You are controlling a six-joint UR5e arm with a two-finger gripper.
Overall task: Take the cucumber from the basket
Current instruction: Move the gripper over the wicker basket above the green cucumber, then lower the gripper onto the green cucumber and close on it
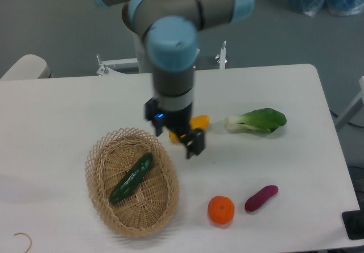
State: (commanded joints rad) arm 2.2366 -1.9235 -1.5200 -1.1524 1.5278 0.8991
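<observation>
Green cucumber (131,178) lies left, below the fingers (194,144).

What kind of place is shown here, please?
Probably a robotics lab test bench: a bare white table with a pedestal-mounted arm, and toy-like produce such as a cucumber in a wicker basket laid out for picking.

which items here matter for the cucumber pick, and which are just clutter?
Matter for the job:
- cucumber, lying diagonally inside the basket
- basket, wicker, on the table's left part
- gripper, empty, above the basket's right rim

Clutter:
- yellow fruit, partly hidden behind the gripper
- bok choy
- orange
- purple vegetable
</observation>
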